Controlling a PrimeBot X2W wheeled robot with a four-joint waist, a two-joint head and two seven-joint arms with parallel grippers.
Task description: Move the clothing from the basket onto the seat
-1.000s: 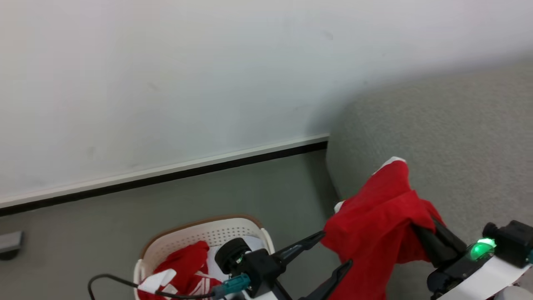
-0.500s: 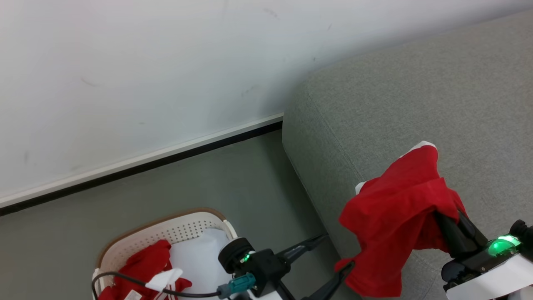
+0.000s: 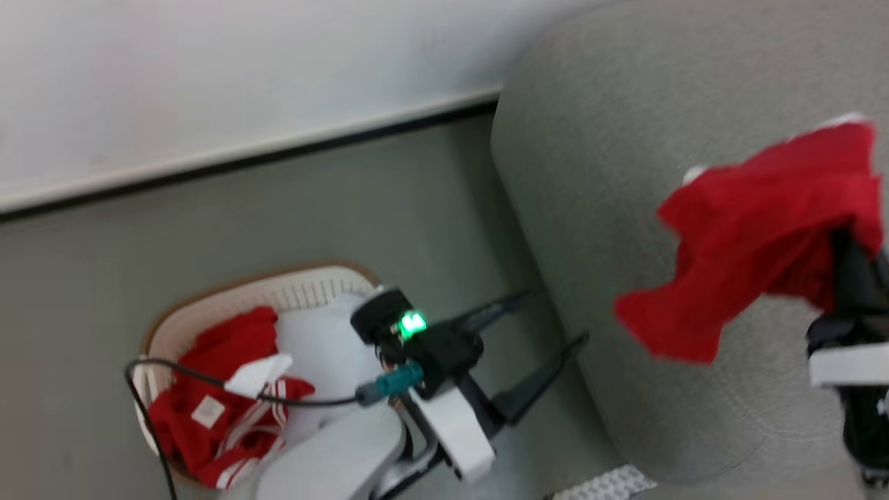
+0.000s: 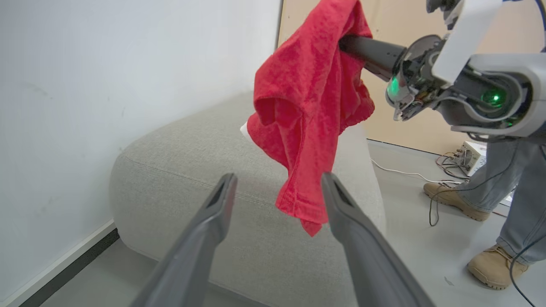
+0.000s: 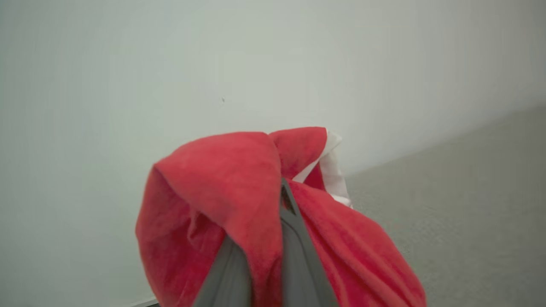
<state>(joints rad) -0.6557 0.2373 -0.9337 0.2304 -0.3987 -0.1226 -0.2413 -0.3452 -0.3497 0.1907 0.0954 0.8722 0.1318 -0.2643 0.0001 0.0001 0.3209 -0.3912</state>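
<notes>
The right gripper (image 5: 285, 204) has its two fingers pressed together on a fold of the plain red garment (image 3: 757, 236), which drapes over both fingers and hangs free below them. We note the change. A second ago, allowing for the head camera's own swing, the garment hung at the near edge of the seat (image 3: 590, 173), partly over the floor. Now it hangs wholly above the grey cushion, clear of that edge. We judge the carry to be nearly complete, with only lowering and release remaining for this piece. Its hem appears not yet to touch the upholstery.

The left gripper (image 3: 559, 317) is spread wide and holds nothing. It points toward the seat's side from a position between the seat and the basket (image 3: 312, 288).

The basket stands on the floor, well apart from the held garment. In it lie the striped red garment (image 3: 208, 417), bunched against the left wall, and beside it the flat white sheet (image 3: 312, 347). We infer that one piece of clothing is still to be moved.

A person's boots (image 4: 452, 194) stand beyond the seat.
</notes>
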